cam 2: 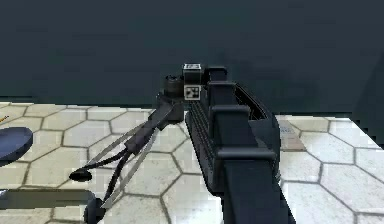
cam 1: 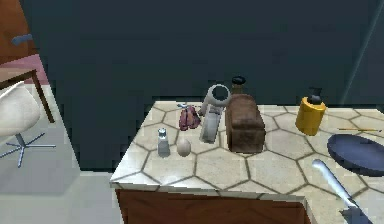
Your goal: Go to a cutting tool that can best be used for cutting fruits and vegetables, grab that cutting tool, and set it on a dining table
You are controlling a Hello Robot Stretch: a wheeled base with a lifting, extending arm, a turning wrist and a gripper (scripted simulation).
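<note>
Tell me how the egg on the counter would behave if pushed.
The egg looks round and smooth, so it would probably roll on the flat counter. It lies near the counter's edge, so a push might send it off. Its shell probably cracks easily.

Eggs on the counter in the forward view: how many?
1. The egg lies near the left front corner of the counter, just right of a small shaker. More could be hidden behind the brown loaf.

Dark arm point(cam 2: 235, 150) rising from bottom edge to centre, white marker squares point(cam 2: 192, 76) at its end, gripper point(cam 2: 88, 193) left of them, thin fingers point(cam 2: 122, 146) slanting to lower left
</note>
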